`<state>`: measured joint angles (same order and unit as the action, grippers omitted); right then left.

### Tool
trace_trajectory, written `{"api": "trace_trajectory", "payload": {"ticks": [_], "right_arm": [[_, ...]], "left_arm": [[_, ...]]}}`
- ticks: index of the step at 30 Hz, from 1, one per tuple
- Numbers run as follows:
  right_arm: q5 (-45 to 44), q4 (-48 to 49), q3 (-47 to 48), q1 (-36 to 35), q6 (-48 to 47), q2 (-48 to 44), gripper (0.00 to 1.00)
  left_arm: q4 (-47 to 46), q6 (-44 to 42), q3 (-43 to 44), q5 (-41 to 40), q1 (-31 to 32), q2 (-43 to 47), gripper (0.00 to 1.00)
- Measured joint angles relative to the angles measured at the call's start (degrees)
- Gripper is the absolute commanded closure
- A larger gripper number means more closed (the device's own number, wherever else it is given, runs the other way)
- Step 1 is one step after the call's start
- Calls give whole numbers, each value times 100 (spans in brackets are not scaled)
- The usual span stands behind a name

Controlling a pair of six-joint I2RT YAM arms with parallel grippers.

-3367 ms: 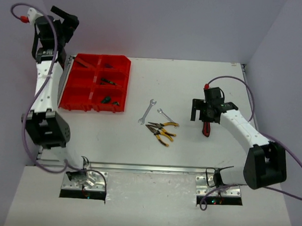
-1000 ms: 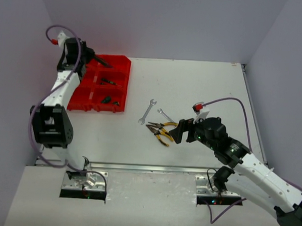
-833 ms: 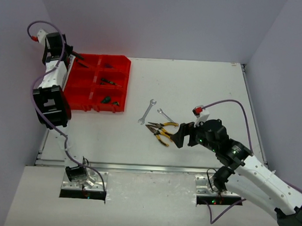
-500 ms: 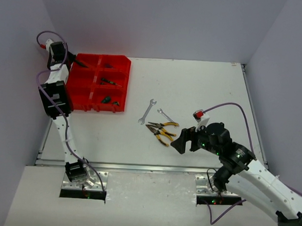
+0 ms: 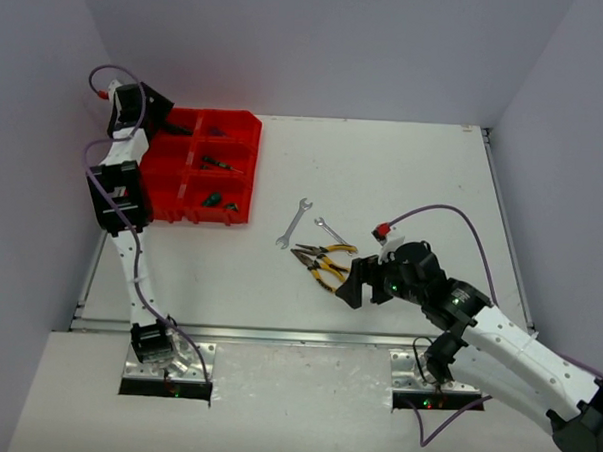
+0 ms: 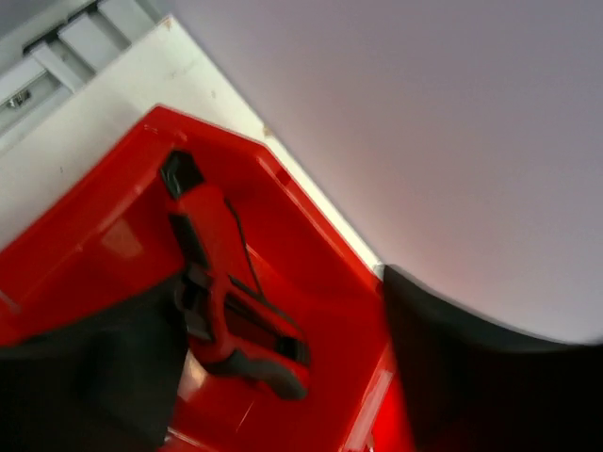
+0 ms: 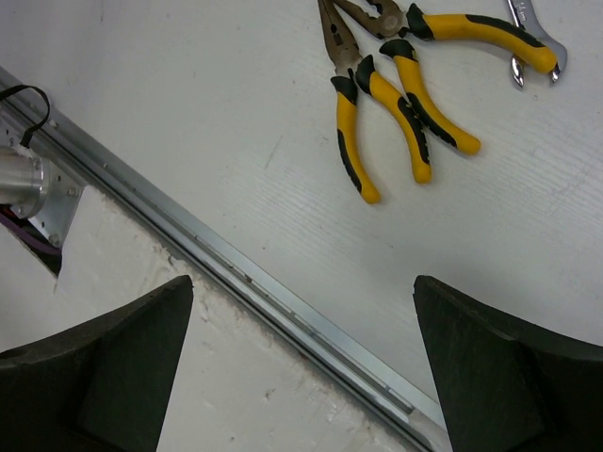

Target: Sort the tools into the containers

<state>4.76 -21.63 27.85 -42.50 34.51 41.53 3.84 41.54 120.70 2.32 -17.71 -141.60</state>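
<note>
The white worktop (image 5: 404, 180) carries everything. The red organiser tray (image 5: 163, 198) sits at its far left corner, within the left arm's reach, which is probably why that arm works over it. The four loose tools lie together near the middle, closer to the right arm. The left pincer (image 5: 149, 91) hangs over the tray's far-left compartment with its fingers wide apart and nothing between them. In the left wrist view, the red-black cutters (image 6: 221, 301) lie flat on that compartment's floor, apparently free of the fingers, so this tool looks delivered. The right pincer (image 5: 347, 286) is also spread wide and empty. It hovers over the worktop, right beside the pliers' handles and well in from the aluminium rail (image 7: 236, 273), and that opening looks meant to straddle splayed handles on the next reach. Two pairs of yellow-black pliers (image 7: 396, 122) lie overlapping, jaws pointing away from the right arm and handles fanned toward it, so the handles are the easiest part to grasp. One silver wrench (image 5: 331, 230) touches or nearly touches the far pair, and a second wrench (image 5: 294, 223) lies just beside them to the left. Inside the tray, small dark tools (image 5: 216, 163) sit in separate compartments, which suggests grouping by kind, though they are too small to name with confidence.
</note>
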Motion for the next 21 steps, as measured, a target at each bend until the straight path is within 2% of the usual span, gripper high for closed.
{"api": "trace_trajectory", "payload": {"ticks": [5, 6, 10, 15, 21], "right_arm": [[-57, 138, -3, 0, 48, 67, 1], [-119, 168, -1, 0, 54, 118, 1], [-303, 154, 199, 0, 62, 617, 1], [-530, 15, 1340, 2, -226, 2073, 1], [-763, -106, 2636, 73, -632, 3889, 1]], "left_arm": [[488, 132, -35, -90, 128, 189, 8], [597, 142, -89, -101, 161, 281, 0], [1125, 161, -312, -308, 301, 800, 0], [1784, 201, -419, -804, 465, 1915, 0], [2070, 238, -1099, -1298, 530, 3889, 0]]}}
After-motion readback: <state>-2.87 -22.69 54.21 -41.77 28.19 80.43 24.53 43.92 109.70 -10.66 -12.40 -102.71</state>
